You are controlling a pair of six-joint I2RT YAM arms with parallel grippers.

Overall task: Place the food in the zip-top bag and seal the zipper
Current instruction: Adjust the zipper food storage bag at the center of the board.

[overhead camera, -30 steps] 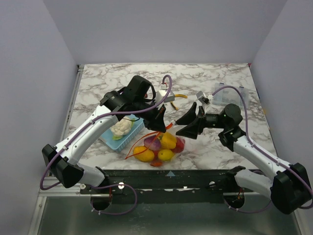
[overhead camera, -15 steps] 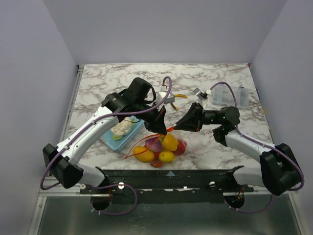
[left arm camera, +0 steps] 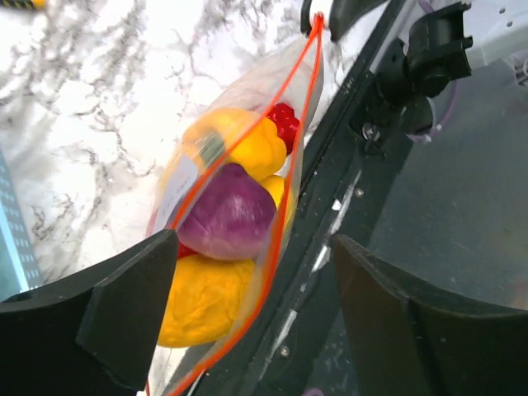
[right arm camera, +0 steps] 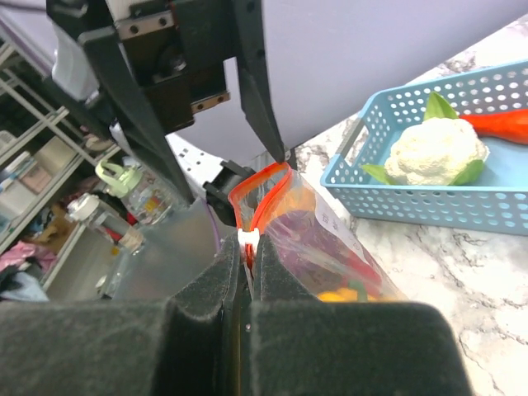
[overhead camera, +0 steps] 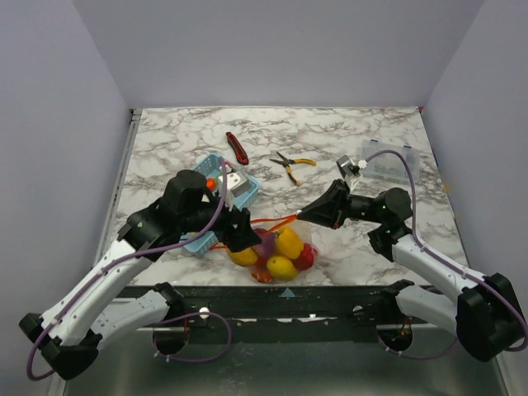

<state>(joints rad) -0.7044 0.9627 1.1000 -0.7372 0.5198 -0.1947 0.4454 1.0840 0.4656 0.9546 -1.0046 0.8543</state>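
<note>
Since the frame half a second back, the left arm has swung toward the near-left corner, uncovering the knife and pliers at mid-worktop. The right gripper has hardly shifted.

- Worktop: marbled.
- Bag: lies at the near edge, centre, between the two grippers.
- Basket: blue, just left of and behind the bag. It holds the cauliflower and carrot, both outside the bag.
- Left gripper: at the bag's left end, jaws wide apart. We cannot tell whether either touches the plastic.
- Inside the bag: three yellow pieces, one purple piece, one red piece.
- Zipper: its two orange strips spread from the right corner, so the mouth is open.
- Right gripper's jaws: pressed together on the zipper at a small white tab.
</note>
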